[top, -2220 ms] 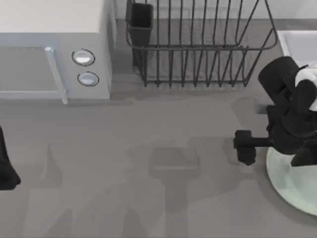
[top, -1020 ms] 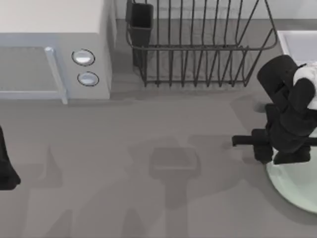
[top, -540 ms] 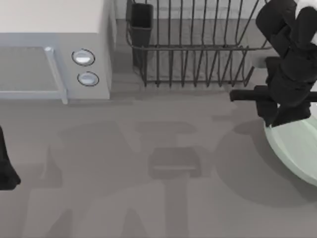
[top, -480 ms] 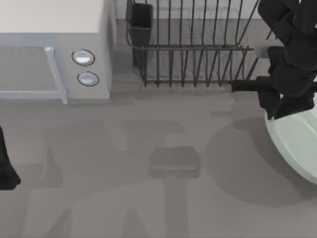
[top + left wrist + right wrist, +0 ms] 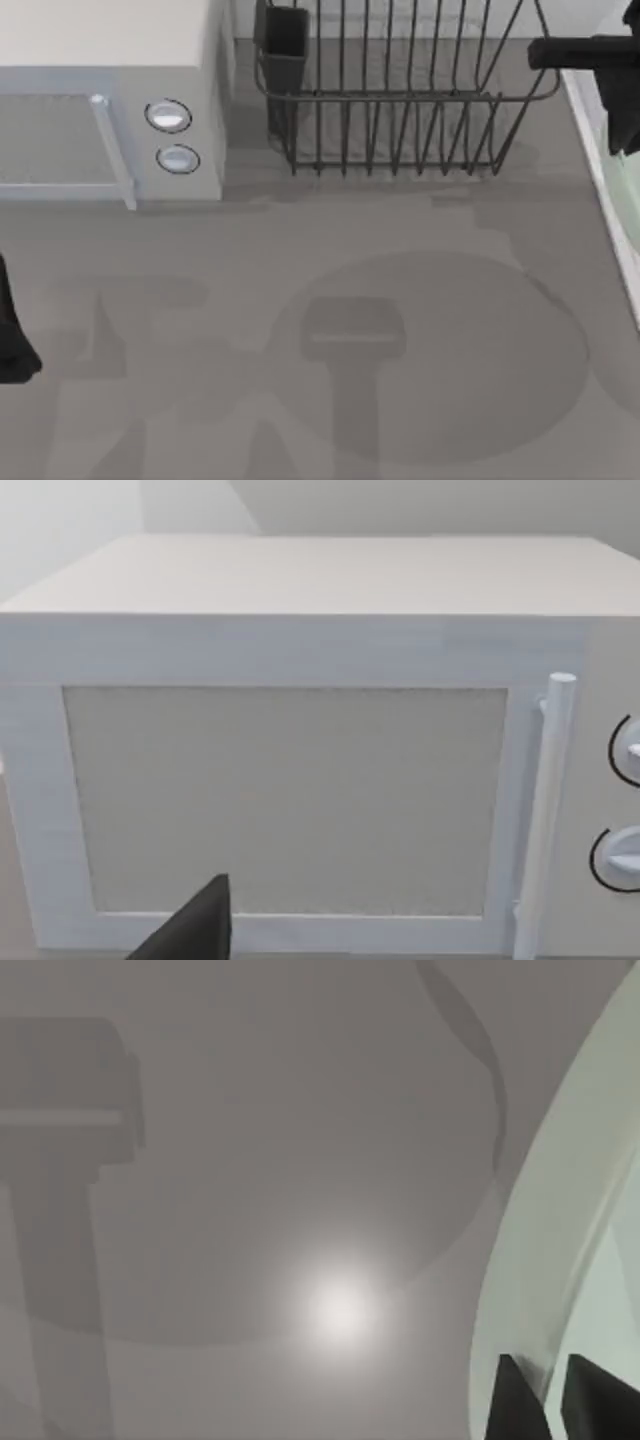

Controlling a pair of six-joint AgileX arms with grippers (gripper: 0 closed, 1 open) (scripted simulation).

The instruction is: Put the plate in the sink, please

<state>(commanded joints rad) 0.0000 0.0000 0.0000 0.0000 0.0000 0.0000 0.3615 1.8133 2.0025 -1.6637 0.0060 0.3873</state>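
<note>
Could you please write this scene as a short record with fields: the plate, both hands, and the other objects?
plate: round pale mint-green plate, lifted above the table, held at its rim
right hand: right hand, shut on the plate, at the top view's upper right
left hand: left hand, parked at the table's left edge
other objects: white microwave at upper left; black wire dish rack to its right
table: grey table, carrying a large round shadow
</note>
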